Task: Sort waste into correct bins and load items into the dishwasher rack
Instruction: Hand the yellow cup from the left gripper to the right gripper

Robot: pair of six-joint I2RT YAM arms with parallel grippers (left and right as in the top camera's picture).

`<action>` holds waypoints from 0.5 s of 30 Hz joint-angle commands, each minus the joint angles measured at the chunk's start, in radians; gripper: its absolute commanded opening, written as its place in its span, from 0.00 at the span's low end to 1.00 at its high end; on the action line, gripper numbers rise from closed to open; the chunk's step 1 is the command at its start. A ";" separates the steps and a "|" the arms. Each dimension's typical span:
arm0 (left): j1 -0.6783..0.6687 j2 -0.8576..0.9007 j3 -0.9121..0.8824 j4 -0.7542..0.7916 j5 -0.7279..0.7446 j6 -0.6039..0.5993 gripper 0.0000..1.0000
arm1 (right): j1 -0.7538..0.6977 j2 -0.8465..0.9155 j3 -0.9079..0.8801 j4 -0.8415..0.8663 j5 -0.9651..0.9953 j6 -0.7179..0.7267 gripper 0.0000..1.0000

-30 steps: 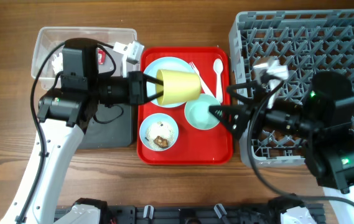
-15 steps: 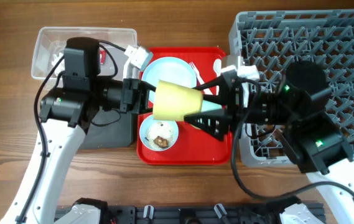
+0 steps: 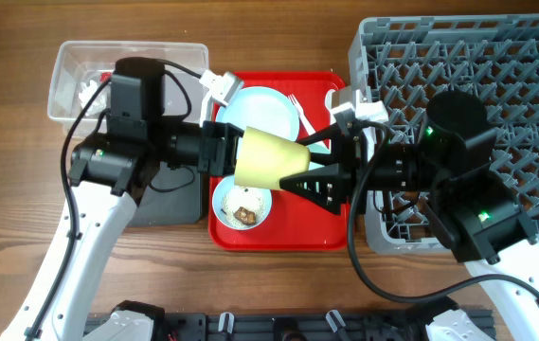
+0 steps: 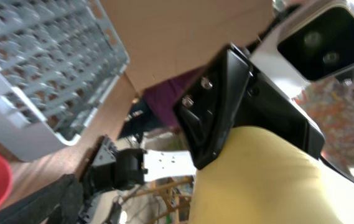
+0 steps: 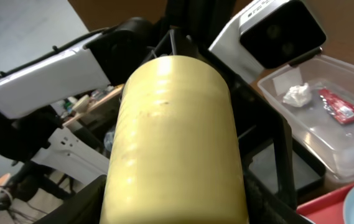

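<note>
Right now, your left gripper (image 3: 224, 152) has let go of the wide end of the yellow cup (image 3: 267, 159). The right one holds the cup above the red tray (image 3: 283, 232), midway between the worktop's left and right edges. The cup lies sideways, its long axis parallel to the front edge and its base pointing right. The right gripper (image 3: 293, 163) has its fingers closed on it.

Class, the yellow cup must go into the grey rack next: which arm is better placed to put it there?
The right. Its hand holds the cup, which the left hand has let go of, and the rack sits on the right arm's own side, far from the left arm.
</note>
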 commanded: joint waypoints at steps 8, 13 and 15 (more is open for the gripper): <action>0.069 -0.002 0.006 0.006 -0.043 0.005 1.00 | -0.265 -0.241 0.016 -0.361 0.442 -0.026 0.44; 0.069 -0.002 0.006 0.006 -0.043 0.005 1.00 | -0.368 -0.253 0.016 -0.603 0.879 0.132 0.45; 0.069 -0.002 0.006 0.006 -0.043 0.005 1.00 | -0.401 -0.221 0.016 -0.673 0.965 0.175 0.44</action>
